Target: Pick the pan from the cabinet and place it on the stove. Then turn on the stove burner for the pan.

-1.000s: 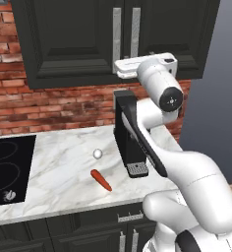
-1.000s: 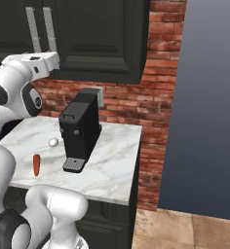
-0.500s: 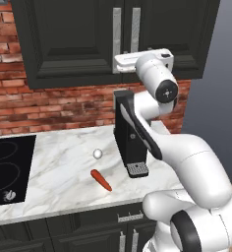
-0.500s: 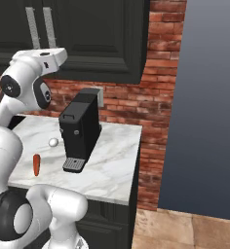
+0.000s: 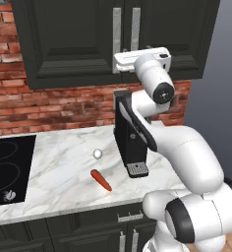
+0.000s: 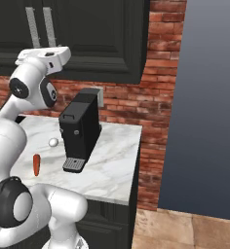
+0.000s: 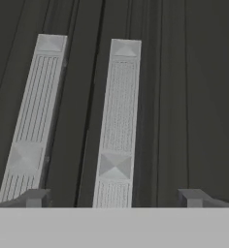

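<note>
Up at the foot of the cabinet [image 5: 73, 44], the end effector [image 7: 114, 196] sits raised to the seam between the two closed doors, its jaws spread wide and holding nothing. The hand view looks straight along it at the two brushed-silver bar handles [image 7: 117, 126]; the two finger tips [image 7: 36, 196] straddle the lower end of the right-hand bar as that view frames it, without yet touching it as far as can be told. The other bar stands just beside one tip, so the margin for error is small.

The pan cannot be seen; with both doors shut it is presumably inside the cabinet. The stove [image 5: 5, 167] lies at the far left of the marble worktop [image 5: 64, 177], well apart from the arm. On the worktop between stand a black coffee machine [image 5: 130, 133], a small white ball-like object [image 5: 97, 153] and a carrot [image 5: 101, 180].

The step in hand appears to be opening a door. To do it well, the end effector should advance squarely until one bar alone lies between the fingers, with neither tip catching the neighbouring bar or the door panel. It should then close firmly and pull along the arc of the door's hinge rather than straight back, or the grip may slip off the smooth bar. The door needs to swing wide enough to leave the arm room to reach in.
</note>
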